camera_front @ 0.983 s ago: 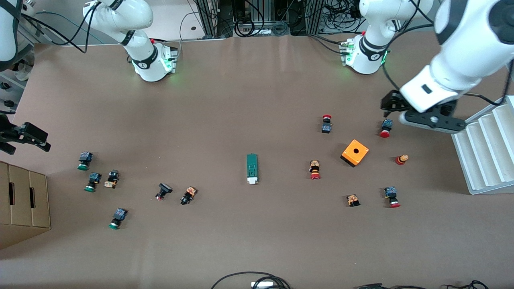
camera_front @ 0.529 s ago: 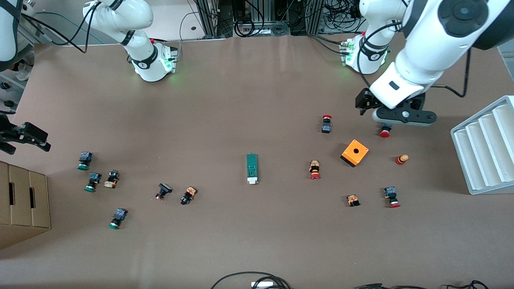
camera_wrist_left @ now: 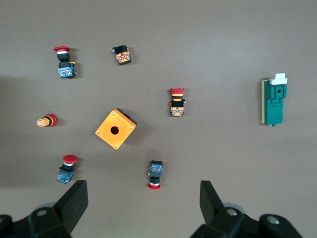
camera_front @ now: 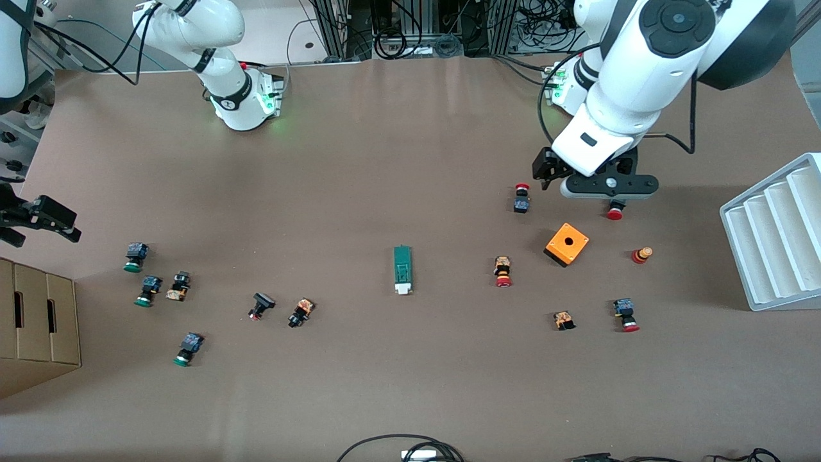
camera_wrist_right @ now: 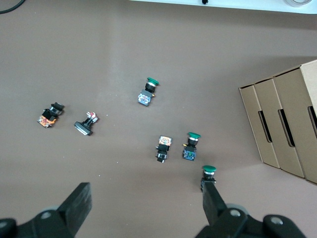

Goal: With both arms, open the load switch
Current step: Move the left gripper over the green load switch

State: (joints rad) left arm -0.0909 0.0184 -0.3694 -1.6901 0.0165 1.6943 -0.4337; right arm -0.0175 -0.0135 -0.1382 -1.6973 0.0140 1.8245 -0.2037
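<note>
Load switch (camera_front: 403, 270) flat on the bench (camera_front: 397, 385), mid-frame in the front view, white block at the end nearer the camera; seen too at the right edge of the left wrist view (camera_wrist_left: 274, 101).

Left pincer (camera_wrist_left: 141, 203) wide open and empty, up over the bench at upper right of the front view (camera_front: 606, 184), above a red button (camera_front: 615, 211) and close to the orange cube (camera_front: 567, 244).

Right pincer (camera_wrist_right: 146, 206) at the front view's left edge (camera_front: 38, 218), spread wide, nothing held, over green buttons (camera_wrist_right: 190, 146) beside the cardboard box (camera_front: 35, 321).
</note>
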